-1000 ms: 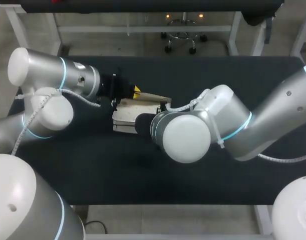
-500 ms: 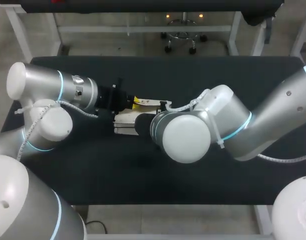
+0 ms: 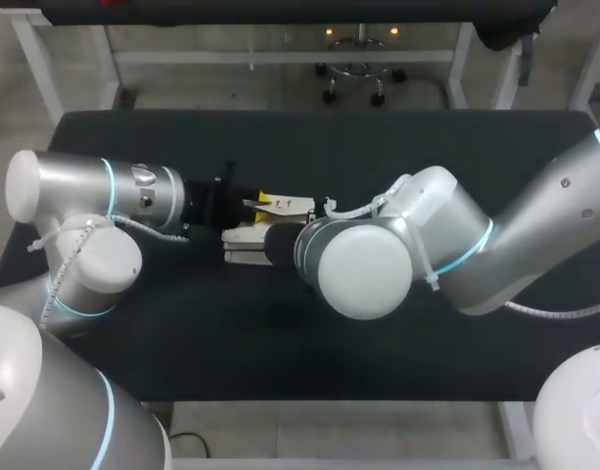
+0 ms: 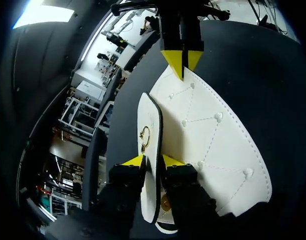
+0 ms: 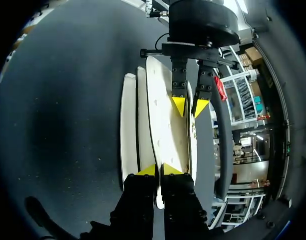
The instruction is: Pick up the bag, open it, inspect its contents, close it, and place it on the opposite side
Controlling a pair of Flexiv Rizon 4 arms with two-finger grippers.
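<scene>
At the middle of the dark worktop (image 3: 427, 147), seen from the head view, one white bag (image 3: 243, 238) lies between two arms. Left wrist view: the left claw (image 4: 153, 162) clenches the bag's upright flap (image 4: 149, 125), while the right claw (image 4: 181, 60) pinches the far edge. Right wrist view: the right claw clamps one bag panel, facing the left claw.
</scene>
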